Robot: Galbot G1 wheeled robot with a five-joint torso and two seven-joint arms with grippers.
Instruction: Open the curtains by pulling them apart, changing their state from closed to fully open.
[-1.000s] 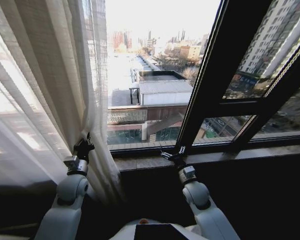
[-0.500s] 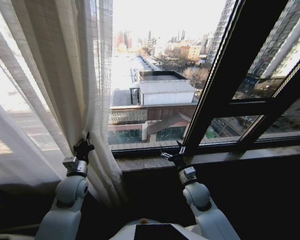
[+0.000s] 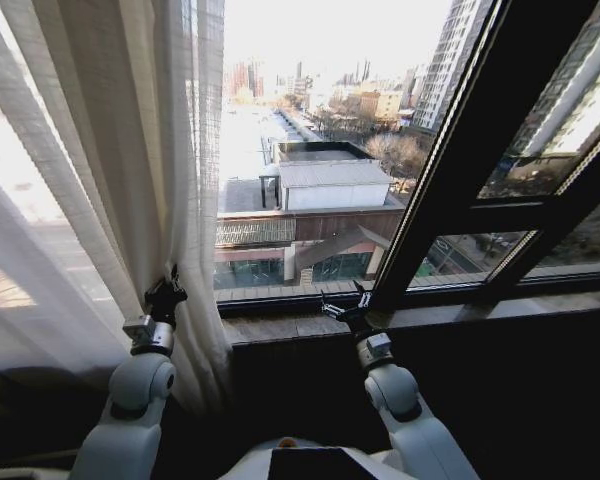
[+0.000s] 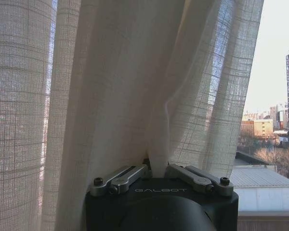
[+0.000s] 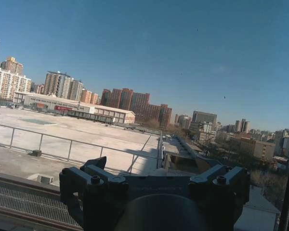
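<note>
The sheer white curtain (image 3: 100, 180) hangs bunched in long pleats at the left of the window. My left gripper (image 3: 166, 292) is raised at its lower inner edge, shut on a fold of the fabric. In the left wrist view, the curtain (image 4: 111, 86) is pinched between the closed fingers of the left gripper (image 4: 156, 167). My right gripper (image 3: 342, 308) is held over the window sill at the middle, open and holding nothing. In the right wrist view, the right gripper (image 5: 159, 172) faces the glass with its fingers spread.
A thick black window frame bar (image 3: 450, 170) slants up at the right, with a crossbar beside it. A stone sill (image 3: 280, 325) runs under the glass, above a dark wall. Bare glass (image 3: 300, 150) shows between curtain and frame.
The camera has shifted, so the black frame bar sits farther right in the picture. The strip of bare glass between curtain edge and bar is wider. The left gripper keeps its hold on the curtain.
</note>
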